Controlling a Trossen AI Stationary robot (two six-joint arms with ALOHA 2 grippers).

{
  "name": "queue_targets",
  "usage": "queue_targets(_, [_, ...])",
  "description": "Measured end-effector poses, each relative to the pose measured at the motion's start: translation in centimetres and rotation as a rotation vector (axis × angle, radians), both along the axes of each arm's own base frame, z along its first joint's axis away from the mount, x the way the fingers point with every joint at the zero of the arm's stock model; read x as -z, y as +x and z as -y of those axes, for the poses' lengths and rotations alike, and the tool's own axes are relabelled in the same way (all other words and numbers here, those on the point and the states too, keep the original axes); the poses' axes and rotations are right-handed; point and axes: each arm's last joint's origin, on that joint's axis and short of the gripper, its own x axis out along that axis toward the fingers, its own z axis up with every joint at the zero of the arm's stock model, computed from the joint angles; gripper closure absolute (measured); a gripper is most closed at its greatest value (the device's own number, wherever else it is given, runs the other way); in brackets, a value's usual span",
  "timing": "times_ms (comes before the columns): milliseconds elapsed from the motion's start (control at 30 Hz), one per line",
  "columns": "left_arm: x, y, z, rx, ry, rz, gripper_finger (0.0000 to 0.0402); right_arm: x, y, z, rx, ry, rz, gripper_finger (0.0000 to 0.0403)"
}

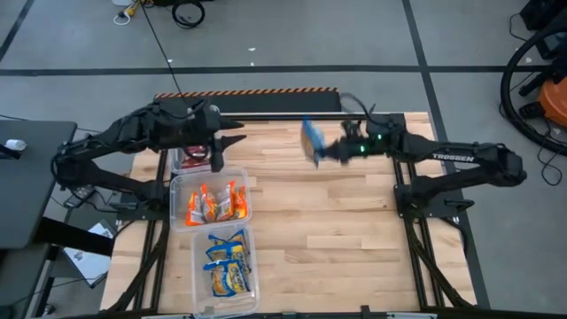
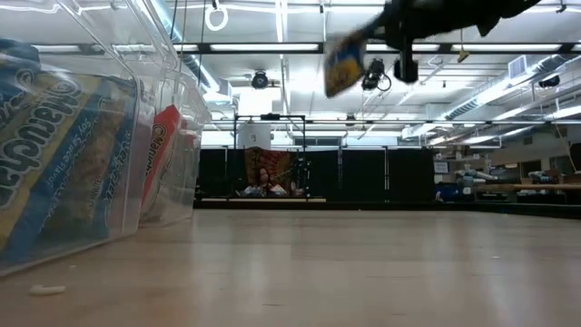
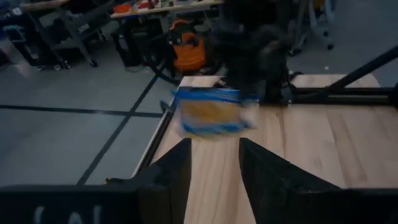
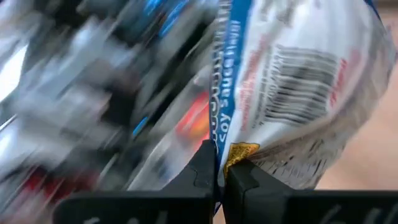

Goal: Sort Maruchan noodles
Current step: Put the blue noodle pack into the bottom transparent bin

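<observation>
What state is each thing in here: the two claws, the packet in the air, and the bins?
Right gripper: shut on the blue packet, above the table.
Blue packet: held in the air, clear of the table.
Left gripper: open, empty, above the bins.
Orange packets' bin: holds orange packets.
Blue packets' bin: holds blue-and-yellow packets.

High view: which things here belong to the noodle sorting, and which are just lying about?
Part of the job:
- blue-and-yellow packet, held in the air by the right pincer
- orange packets in the middle clear bin
- blue-and-yellow packets in the near bin
- left pincer, empty

Lying about:
- cables on the floor
</observation>
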Motion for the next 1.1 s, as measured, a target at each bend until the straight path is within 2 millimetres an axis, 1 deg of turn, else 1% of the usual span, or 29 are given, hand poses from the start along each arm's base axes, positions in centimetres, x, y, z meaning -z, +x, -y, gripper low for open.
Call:
queue_targets(100, [0.7, 1.1, 0.0, 0.049, -0.028, -0.041, 0.0238, -0.3, 0.6, -2.8, -0.252, 0.022, 0.044, 0.0392])
queue_targets(200, [1.9, 2.7, 0.3, 0.188, -0.117, -0.088, 0.0199, -0.8, 0.9, -5.1, -0.433, 0.085, 0.079, 0.0392])
queue_targets(267, [2.5, 3.9, 1.1, 0.318, -0.182, -0.103, 0.0171, -1.1, 0.9, -6.5, -0.529, 0.141, 0.102, 0.0392])
queue_targets(367, [3.6, 6.6, 2.6, 0.468, -0.227, -0.105, 0.0135, -2.0, 0.8, -8.2, -0.663, 0.205, 0.158, 0.0392])
queue_targets(500, [4.9, 9.9, 4.6, 0.545, -0.272, -0.066, 0.0107, -3.2, 0.4, -9.9, -0.792, 0.238, 0.25, 0.0393])
queue_targets(600, [5.9, 12.1, 5.2, 0.533, -0.333, -0.027, 0.0097, -3.9, 0.1, -10.9, -0.85, 0.227, 0.322, 0.0393])
queue_targets(700, [6.1, 14.0, 5.6, 0.54, -0.37, 0.068, 0.0093, -4.0, -0.1, -11.6, -0.899, 0.226, 0.325, 0.0393])
queue_targets(767, [6.0, 15.1, 6.1, 0.58, -0.403, 0.148, 0.0093, -3.9, -0.2, -11.8, -0.923, 0.228, 0.317, 0.0393])
queue_targets(833, [6.2, 16.0, 6.6, 0.658, -0.448, 0.188, 0.0092, -3.9, -0.2, -11.9, -0.93, 0.222, 0.315, 0.0393])
queue_targets(933, [6.7, 16.7, 7.1, 0.751, -0.518, 0.188, 0.0092, -3.9, -0.2, -11.9, -0.934, 0.2, 0.326, 0.0391])
queue_targets(1100, [7.2, 17.1, 7.5, 0.714, -0.551, 0.186, 0.0092, -3.9, -0.2, -11.9, -0.939, 0.138, 0.353, 0.0391])
